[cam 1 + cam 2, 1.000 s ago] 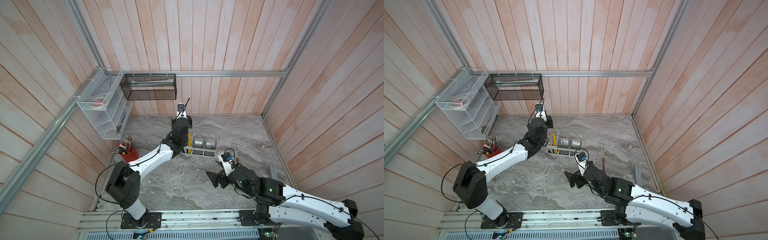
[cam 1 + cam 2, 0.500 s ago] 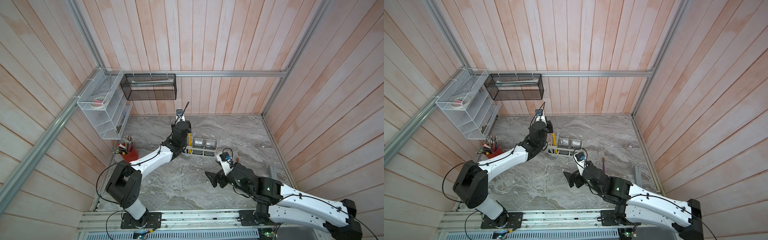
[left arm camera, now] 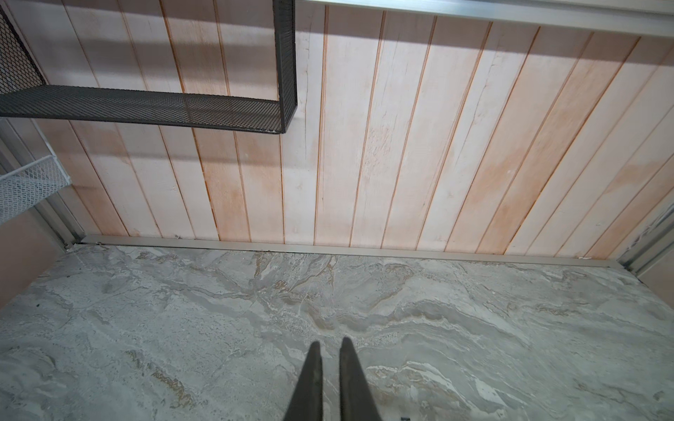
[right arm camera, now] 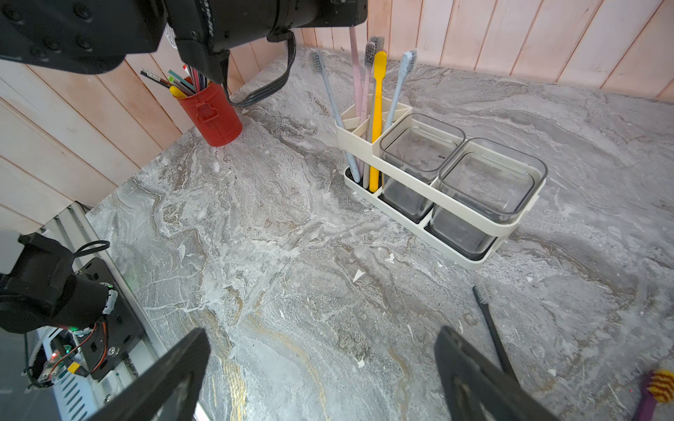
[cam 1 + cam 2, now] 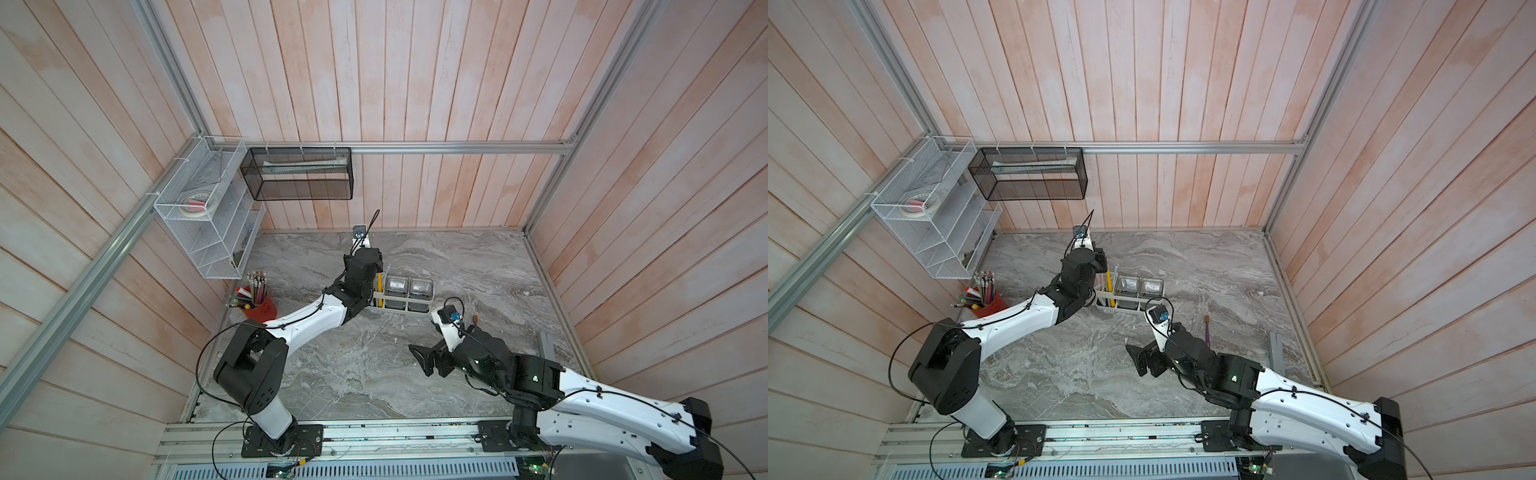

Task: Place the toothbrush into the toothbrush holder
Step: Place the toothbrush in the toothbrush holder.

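Grey marbled tabletop (image 5: 457,266), flecked with small white chips. Standing on it: white toothbrush holder (image 4: 353,142) mid-surface, red cup (image 4: 213,115) of pencils off beside the wood wall, well apart. Lying flat, apart from holder: black toothbrush (image 4: 490,324), purple toothbrush (image 5: 1207,328) with yellow bristles nearby. Grey bar (image 5: 1276,353) flat along one edge.

Left end effector (image 3: 330,346) nearly closed over marble tabletop (image 3: 146,328); black mesh shelf (image 3: 146,105) on plank wall (image 3: 401,145).
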Robot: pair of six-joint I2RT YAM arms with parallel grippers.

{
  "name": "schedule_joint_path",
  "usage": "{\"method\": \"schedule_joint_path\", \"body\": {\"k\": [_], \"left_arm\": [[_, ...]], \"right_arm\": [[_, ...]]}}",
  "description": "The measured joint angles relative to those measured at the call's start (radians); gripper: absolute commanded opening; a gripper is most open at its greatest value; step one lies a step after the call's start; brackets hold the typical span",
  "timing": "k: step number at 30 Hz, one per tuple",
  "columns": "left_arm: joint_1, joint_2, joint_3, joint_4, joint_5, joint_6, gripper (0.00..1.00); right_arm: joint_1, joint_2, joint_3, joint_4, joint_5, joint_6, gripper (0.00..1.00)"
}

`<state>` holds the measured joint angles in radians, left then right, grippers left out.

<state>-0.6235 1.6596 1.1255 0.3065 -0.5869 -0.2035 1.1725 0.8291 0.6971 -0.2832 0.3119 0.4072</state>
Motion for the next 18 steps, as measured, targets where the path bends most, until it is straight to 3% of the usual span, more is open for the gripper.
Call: {"method": "schedule_joint_path", "body": {"k": [18], "left_arm": [[0.000, 0.039, 0.000, -0.002, 0.006, -0.011, 0.03]], "right_arm": [[-0.003, 0.023, -0.027, 0.029, -0.022, -0.001, 0.98]]}}
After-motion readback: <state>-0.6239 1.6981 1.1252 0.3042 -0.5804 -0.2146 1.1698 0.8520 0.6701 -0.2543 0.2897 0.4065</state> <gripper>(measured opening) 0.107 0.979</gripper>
